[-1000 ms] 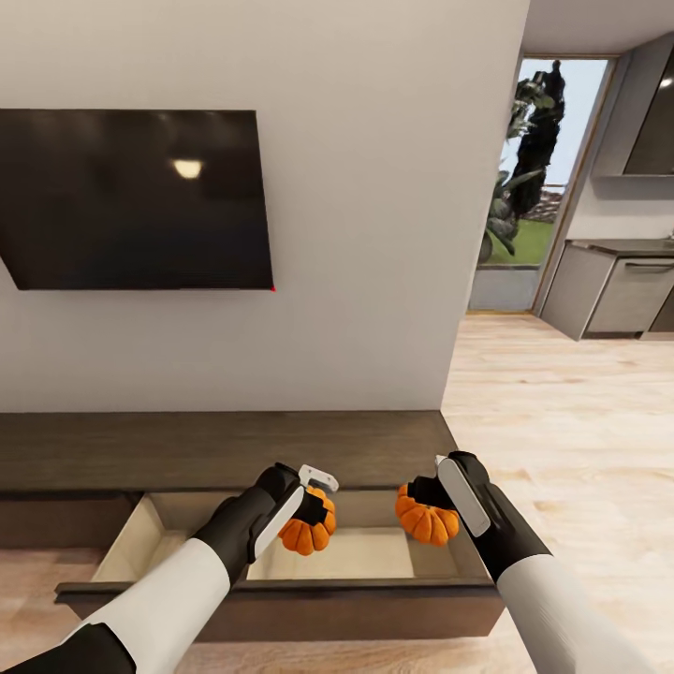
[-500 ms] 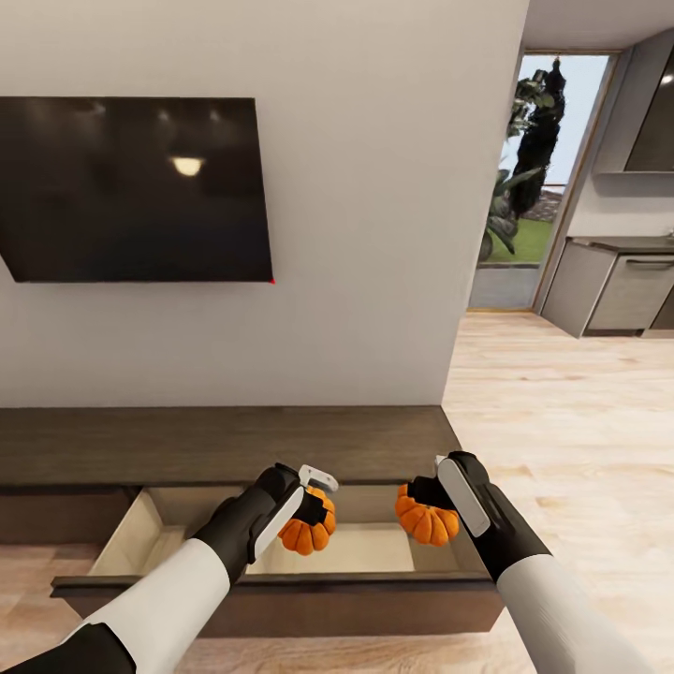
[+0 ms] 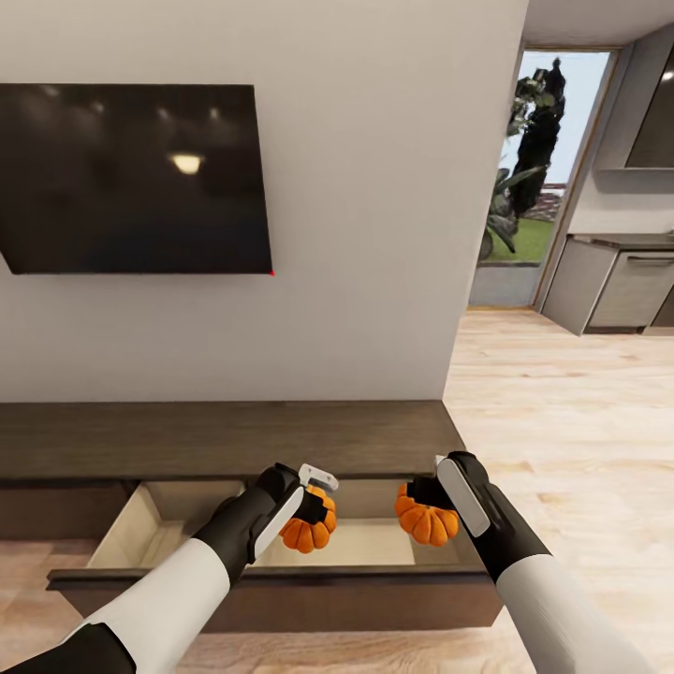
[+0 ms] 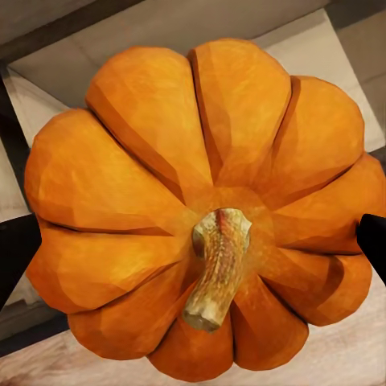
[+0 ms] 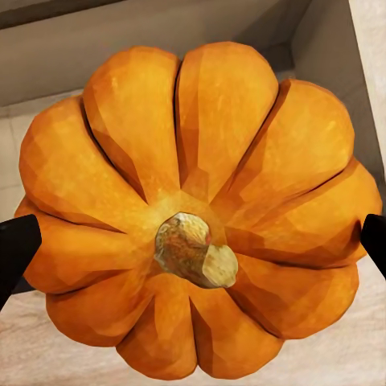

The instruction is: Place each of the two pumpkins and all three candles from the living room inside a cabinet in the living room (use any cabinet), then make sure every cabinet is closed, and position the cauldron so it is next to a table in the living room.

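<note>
Only the view has crept down a bit since a second ago, so the camera moved. The left gripper (image 3: pixel 314 510) is clamped on one squat ribbed orange pumpkin (image 3: pixel 307 532), the right gripper (image 3: pixel 432 505) on the other orange pumpkin (image 3: pixel 426 522) at its 3 o'clock. Both hang over the pale open drawer (image 3: pixel 374 543) of the long dark brown wood cabinet (image 3: pixel 225 440), probably lined up to drop in.

Television (image 3: pixel 136 178): dark, mounted on the white wall (image 3: pixel 374 234).
Floor (image 3: pixel 562 412): pale wood planks.
Doorway (image 3: pixel 538 178): glazed, with plants and grass outside.
Kitchen units (image 3: pixel 613 285): grey, at the far right.
</note>
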